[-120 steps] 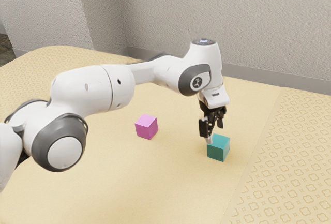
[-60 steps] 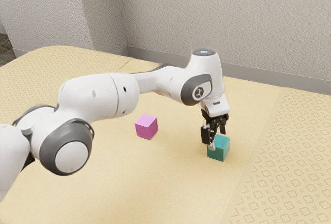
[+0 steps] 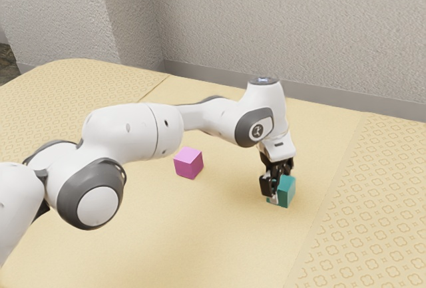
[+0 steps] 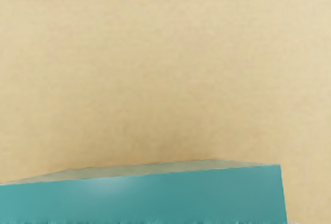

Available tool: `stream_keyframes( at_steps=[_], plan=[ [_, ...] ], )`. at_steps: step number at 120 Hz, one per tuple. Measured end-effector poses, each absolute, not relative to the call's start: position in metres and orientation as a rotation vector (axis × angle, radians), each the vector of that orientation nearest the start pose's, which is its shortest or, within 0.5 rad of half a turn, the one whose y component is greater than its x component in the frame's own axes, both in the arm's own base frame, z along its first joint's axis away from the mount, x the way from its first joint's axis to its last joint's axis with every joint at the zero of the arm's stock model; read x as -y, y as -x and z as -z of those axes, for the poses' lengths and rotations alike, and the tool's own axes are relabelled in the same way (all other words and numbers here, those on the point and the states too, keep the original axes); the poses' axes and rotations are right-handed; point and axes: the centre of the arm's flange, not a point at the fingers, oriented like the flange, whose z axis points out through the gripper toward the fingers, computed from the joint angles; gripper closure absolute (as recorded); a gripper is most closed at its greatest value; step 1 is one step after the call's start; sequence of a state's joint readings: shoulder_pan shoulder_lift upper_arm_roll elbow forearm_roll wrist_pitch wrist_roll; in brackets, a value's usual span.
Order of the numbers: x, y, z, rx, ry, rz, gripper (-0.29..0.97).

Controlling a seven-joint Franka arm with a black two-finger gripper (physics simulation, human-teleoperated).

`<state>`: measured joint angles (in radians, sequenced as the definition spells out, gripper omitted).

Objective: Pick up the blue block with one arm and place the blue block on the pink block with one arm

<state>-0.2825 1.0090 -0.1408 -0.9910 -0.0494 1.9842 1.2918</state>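
Observation:
The blue block (image 3: 287,191), teal in colour, rests on the tan table toward the exterior view's right. My gripper (image 3: 275,190) has come down over it, open, with its black fingers (image 3: 267,187) straddling the block at its upper part. In the wrist view the block (image 4: 155,198) appears as a broad teal face right under my hand. The pink block (image 3: 188,163) sits on the table apart from it, toward the exterior view's left of the gripper, with a wide gap between the two blocks.
The tan table surface (image 3: 200,235) stretches around both blocks. A patterned cloth strip (image 3: 373,221) runs along the exterior view's right. A grey textured wall (image 3: 299,22) stands behind the table.
My hand has dropped from just above the blue block down to its level, so the fingers now flank it. Neither block has moved.

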Motion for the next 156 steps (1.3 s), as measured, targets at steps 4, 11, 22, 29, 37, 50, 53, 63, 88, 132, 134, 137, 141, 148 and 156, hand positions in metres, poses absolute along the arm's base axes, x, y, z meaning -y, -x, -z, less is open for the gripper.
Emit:
stream_keyframes(
  at_steps=[4,11,22,29,37,50,53,63,88,132,134,137,141,148,156],
  plan=[
    [0.286,-0.727,-0.243,-2.396,2.264,0.106,0.18],
    [0.287,-0.727,-0.245,-2.397,2.267,0.112,0.25],
    [0.285,-0.727,-0.258,-2.391,2.259,0.123,0.29],
    [0.279,-0.729,-0.269,-2.376,2.256,0.114,0.29],
    [0.267,-0.724,-0.285,-2.361,2.261,0.082,0.29],
    [0.231,-0.705,-0.327,-2.319,2.291,0.026,0.29],
    [0.222,-0.698,-0.339,-2.307,2.297,0.018,0.29],
    [0.195,-0.683,-0.37,-2.27,2.317,0.003,0.29],
    [0.103,-0.681,-0.401,-2.155,2.415,-0.073,0.29],
    [0.038,-0.688,-0.376,-2.244,2.408,-0.136,0.29],
    [0.036,-0.689,-0.377,-2.246,2.405,-0.131,0.29],
    [0.033,-0.69,-0.379,-2.251,2.399,-0.122,0.29],
    [0.03,-0.694,-0.381,-2.259,2.386,-0.109,0.29],
    [0.029,-0.707,-0.376,-2.275,2.353,-0.094,0.29],
    [0.024,-0.714,-0.372,-2.282,2.304,-0.1,0.29]
  ],
)
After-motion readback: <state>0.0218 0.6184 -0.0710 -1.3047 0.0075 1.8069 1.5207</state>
